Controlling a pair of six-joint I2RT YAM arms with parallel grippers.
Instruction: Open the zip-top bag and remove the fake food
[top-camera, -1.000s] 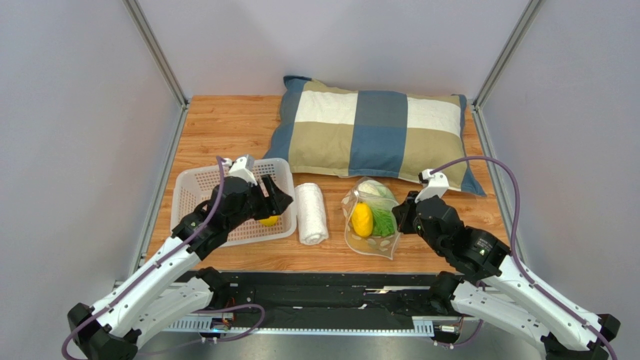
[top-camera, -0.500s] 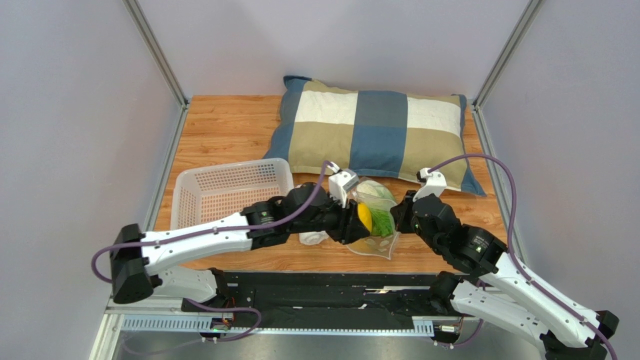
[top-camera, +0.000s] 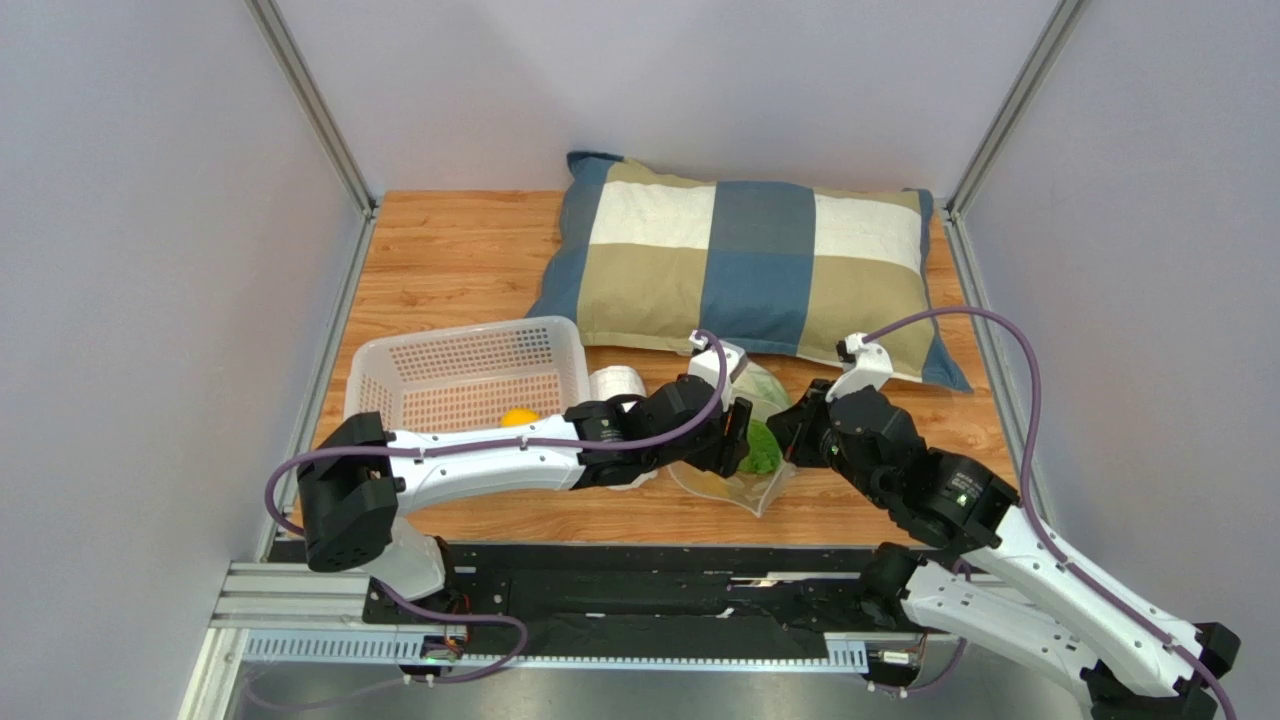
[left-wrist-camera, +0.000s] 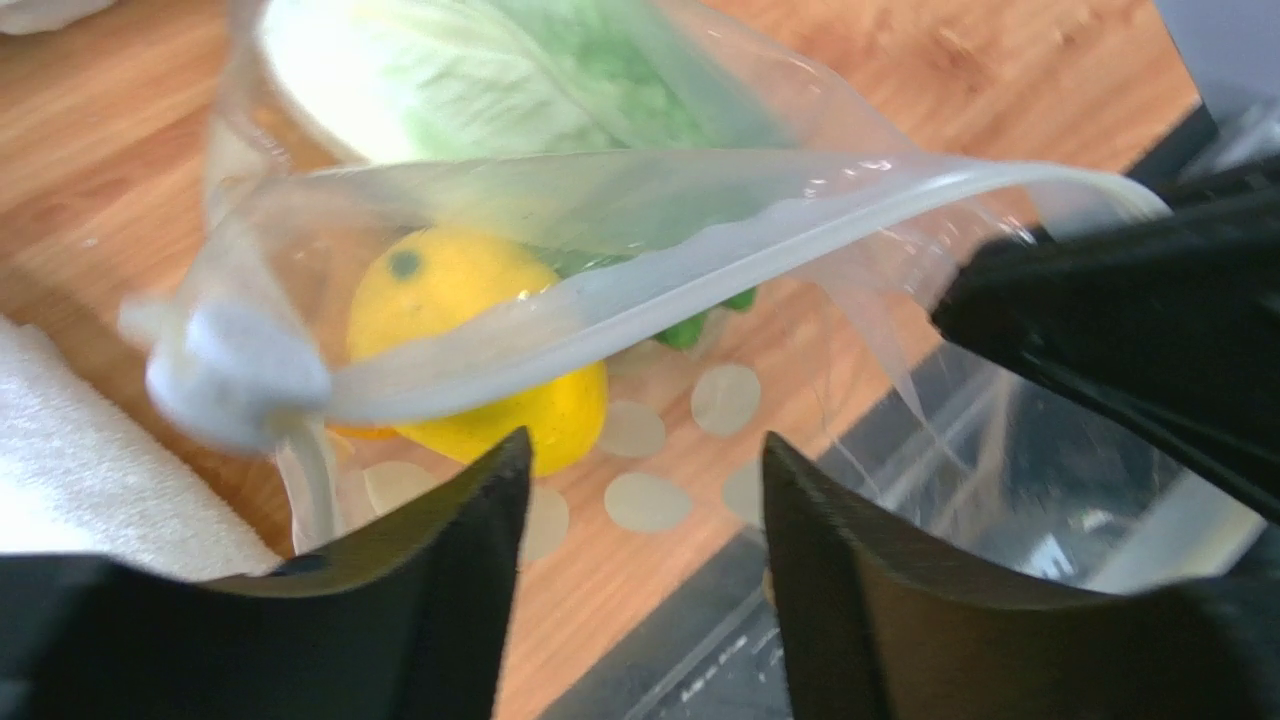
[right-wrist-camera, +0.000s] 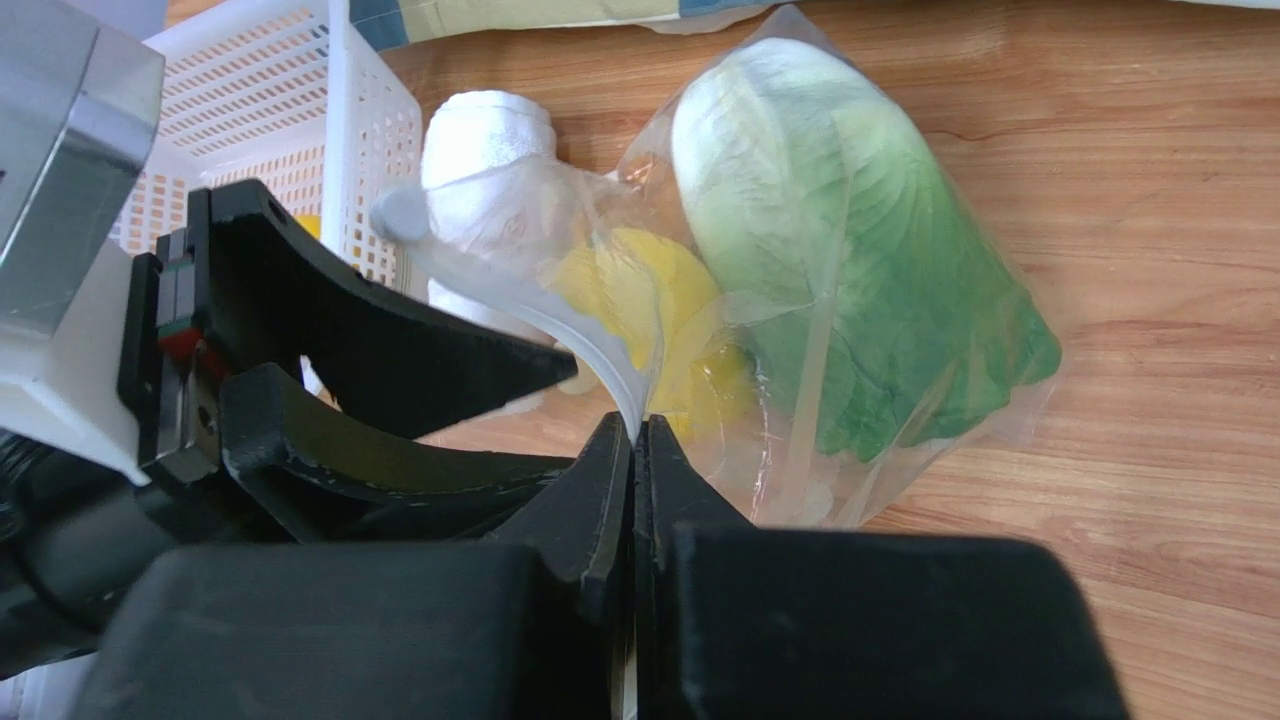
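Clear zip-top bag (right-wrist-camera: 812, 450) is pinched at its rim by the right gripper (right-wrist-camera: 633, 431), with the left gripper (left-wrist-camera: 646, 450) parted at its mouth.

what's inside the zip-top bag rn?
One yellow lemon and the green-white cabbage show through the zip-top bag. Anything beneath the cabbage is covered.

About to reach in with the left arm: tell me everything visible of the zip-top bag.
The zip-top bag is clear, crinkly plastic printed with pale round dots, with a translucent zip strip along its mouth and a white slider at one end. The mouth gapes open. It lies on the wooden table beside the rolled towel, holding a yellow lemon and a green-and-white cabbage. The right gripper is pinched shut on its rim; the open left gripper faces the mouth.
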